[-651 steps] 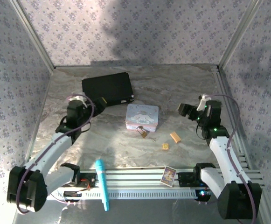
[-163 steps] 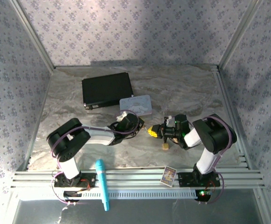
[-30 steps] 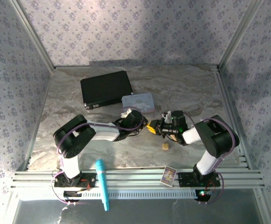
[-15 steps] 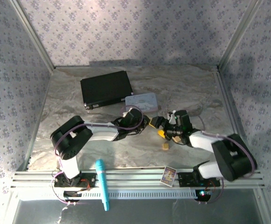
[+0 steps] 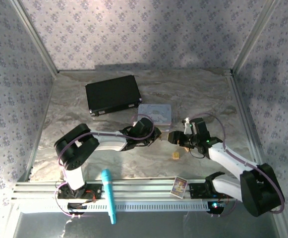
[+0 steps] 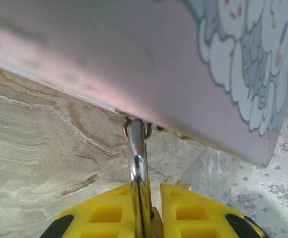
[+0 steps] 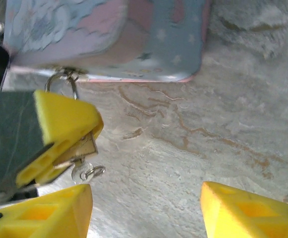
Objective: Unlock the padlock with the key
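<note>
Right gripper [image 7: 144, 198] has backed away from the padlock [image 7: 79, 146], jaws wide; left gripper [image 6: 146, 213] clamps it; the key [image 7: 83, 171] seems lodged inside, so turning probably remains.

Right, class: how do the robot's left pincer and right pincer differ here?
The left pincer is shut on the padlock; the right pincer is open, holding nothing. The left pincer is right beside the pastel tin; the right pincer is farther off. Both are yellow-fingered.

no legible text, tin art seemingly wordless
</note>
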`<state>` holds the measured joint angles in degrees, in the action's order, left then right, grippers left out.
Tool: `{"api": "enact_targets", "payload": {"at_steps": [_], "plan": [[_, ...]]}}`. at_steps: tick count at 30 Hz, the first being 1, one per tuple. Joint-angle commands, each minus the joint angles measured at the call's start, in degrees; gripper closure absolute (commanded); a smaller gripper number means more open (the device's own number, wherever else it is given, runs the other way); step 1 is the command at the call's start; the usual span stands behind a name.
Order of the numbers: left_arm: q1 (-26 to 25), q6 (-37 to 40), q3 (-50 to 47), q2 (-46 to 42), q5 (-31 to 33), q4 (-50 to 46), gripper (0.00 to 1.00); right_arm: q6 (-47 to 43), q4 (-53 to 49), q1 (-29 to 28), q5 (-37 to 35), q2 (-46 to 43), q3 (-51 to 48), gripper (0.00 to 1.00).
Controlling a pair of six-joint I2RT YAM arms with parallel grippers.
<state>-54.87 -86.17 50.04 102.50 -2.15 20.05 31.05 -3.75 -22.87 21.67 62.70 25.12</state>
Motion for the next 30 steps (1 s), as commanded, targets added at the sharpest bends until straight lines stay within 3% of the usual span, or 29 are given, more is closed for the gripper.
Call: {"api": "enact_targets", "payload": {"at_steps": [1,3,6,14,30], "plan": [[-0.4,-1.6,0.7,0.2,-3.2,-4.0,1.0,-12.6,-2.8,-5.4,-11.5,-4.4,1.6,0.4],[-0.3,-1.8,0.9,0.2,-3.3,-4.4,1.0,-18.0,-2.0,-9.5,-18.4,-6.4,0.9,0.39],[-0.2,-1.8,1.4,0.2,-3.6,-5.0,1.0,-23.9,1.6,-13.6,-22.3,-7.7,-0.5,0.5],[-0.1,-1.7,1.9,-0.5,-4.4,-5.9,1.0,-30.9,8.2,-20.0,-23.6,-2.5,-0.4,0.56],[0.4,-2.1,0.9,-1.9,-5.5,-4.2,1.0,-33.9,13.5,-20.5,-22.6,5.5,-0.3,0.59]]}}
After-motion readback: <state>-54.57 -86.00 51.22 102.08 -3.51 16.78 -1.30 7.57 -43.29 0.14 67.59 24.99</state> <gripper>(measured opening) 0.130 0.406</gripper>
